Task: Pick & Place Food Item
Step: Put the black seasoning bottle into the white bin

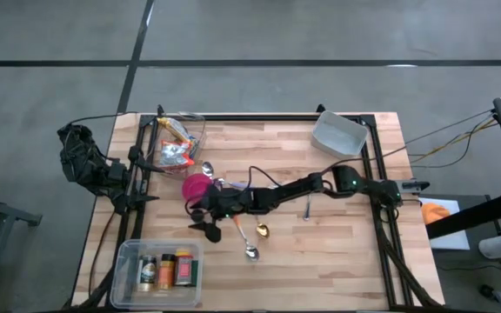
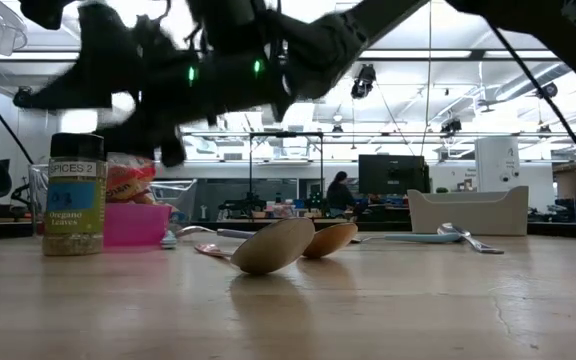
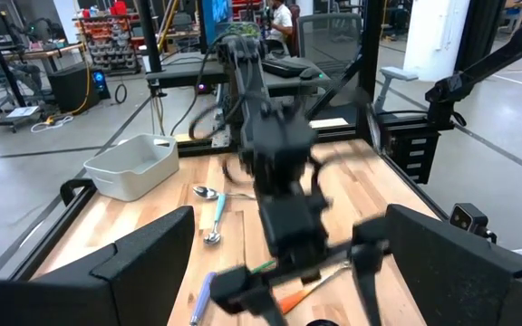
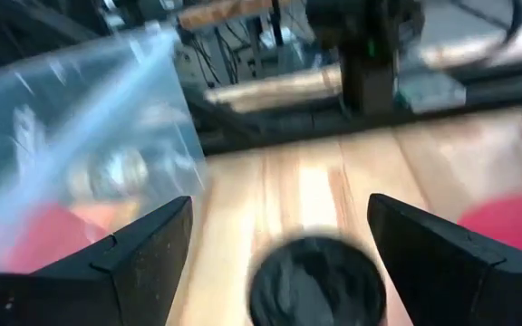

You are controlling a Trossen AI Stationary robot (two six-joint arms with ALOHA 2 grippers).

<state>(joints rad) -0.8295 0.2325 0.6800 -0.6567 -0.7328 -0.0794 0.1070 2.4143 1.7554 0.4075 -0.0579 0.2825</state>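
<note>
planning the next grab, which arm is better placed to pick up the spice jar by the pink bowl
Right. Its open tool hangs directly over the spice jar next to the pink bowl, while the left tool sits folded back at the table's edge.

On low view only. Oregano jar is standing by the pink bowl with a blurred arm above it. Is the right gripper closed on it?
Observer: No. In the right wrist view the right gripper is open, with the oregano jar cap between its fingers and a gap on each side.
Operator: Left arm?
Observer: It's folded at the left edge of the table. The left gripper is open and empty.
Operator: Other jars?
Observer: More spice jars sit in a clear bin at the near-left corner.
</note>
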